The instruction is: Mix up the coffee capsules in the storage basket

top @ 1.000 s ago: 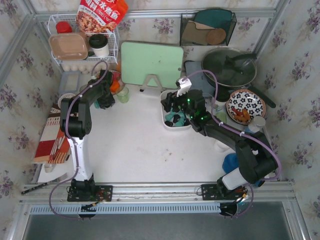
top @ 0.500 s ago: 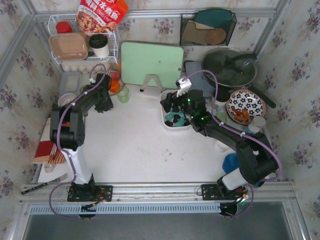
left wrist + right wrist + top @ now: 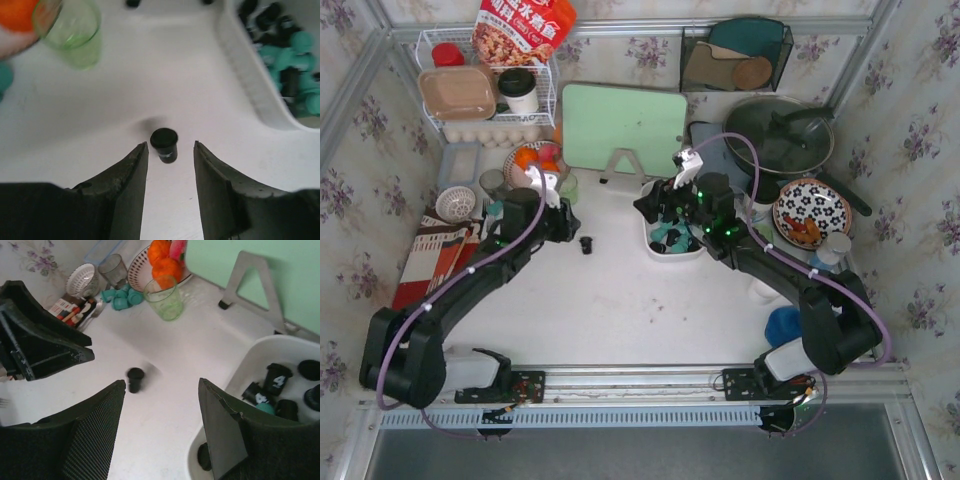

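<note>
Claw placement for picking up a stray pod. The left claw was shown well above the table, its jaws part open and nothing gripped. A single black pod was seen upright between the two tips, close beside the finger on the cup's side, with a wider gap to the other finger. It is therefore judged that the claw should be centred on the pod before the jaws are closed. They should then be closed gently on the tapered wall, lest the pod be tipped or squeezed out forward.

The white basket lay near, off to one side of the pod, with the other black and teal pods heaped inside. A green cup stood well apart on the opposite side. The right claw was held with jaws wide and empty above the basket's edge. Room should be left for it when the stray pod is carried in.
</note>
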Robot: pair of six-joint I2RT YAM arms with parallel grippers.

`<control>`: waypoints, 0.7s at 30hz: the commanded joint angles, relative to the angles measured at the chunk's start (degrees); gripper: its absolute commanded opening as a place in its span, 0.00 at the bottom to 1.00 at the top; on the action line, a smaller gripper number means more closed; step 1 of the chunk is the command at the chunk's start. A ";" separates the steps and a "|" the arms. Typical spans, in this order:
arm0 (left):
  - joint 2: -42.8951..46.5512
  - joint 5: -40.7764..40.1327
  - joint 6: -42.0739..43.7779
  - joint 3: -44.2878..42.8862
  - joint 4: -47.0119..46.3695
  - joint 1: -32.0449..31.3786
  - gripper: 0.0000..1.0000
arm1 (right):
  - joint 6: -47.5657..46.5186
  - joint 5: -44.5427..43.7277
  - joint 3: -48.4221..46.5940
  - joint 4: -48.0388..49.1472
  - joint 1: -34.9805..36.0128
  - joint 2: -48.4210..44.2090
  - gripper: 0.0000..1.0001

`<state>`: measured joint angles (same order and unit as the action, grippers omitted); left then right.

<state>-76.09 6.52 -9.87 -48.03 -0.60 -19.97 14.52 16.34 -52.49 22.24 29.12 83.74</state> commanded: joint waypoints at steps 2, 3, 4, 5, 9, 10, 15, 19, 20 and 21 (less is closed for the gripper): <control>5.70 9.04 9.63 6.64 -20.75 -4.50 0.45 | 9.74 6.89 0.28 1.30 0.14 0.29 0.67; 6.03 8.57 10.56 7.09 -21.62 -5.09 0.45 | 11.28 8.24 0.55 2.27 0.19 0.55 0.66; 5.96 7.61 10.64 6.81 -20.83 -5.31 0.45 | 12.23 9.12 0.78 2.79 0.29 0.83 0.66; 5.84 6.93 9.94 5.67 -18.37 -5.34 0.46 | 12.67 9.37 0.81 2.84 0.48 1.16 0.66; 1.97 -2.53 4.37 -4.00 1.75 -5.26 0.51 | 9.31 4.56 0.63 -1.85 1.00 1.64 0.66; 0.21 -4.60 2.57 -6.75 7.50 -5.26 0.53 | 7.44 2.53 0.60 -3.55 1.10 1.60 0.66; -8.13 -7.10 -2.49 -8.81 15.75 -5.68 0.61 | 2.59 -4.09 2.70 -6.51 1.13 0.61 0.66; -12.42 -2.58 -0.98 -6.66 10.04 -5.96 0.61 | 1.01 -4.67 4.10 -6.47 1.15 0.03 0.66; -13.56 -2.04 -0.43 -6.45 8.63 -6.04 0.61 | 0.81 -4.51 4.41 -6.34 1.15 -0.10 0.66; -14.66 -1.67 0.00 -6.54 7.54 -6.05 0.61 | 0.58 -4.27 4.70 -6.29 1.18 -0.32 0.66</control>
<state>-88.18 2.48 -10.41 -54.72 11.03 -25.89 17.58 13.47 -48.60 15.57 30.26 84.18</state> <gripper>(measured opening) 0.610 0.662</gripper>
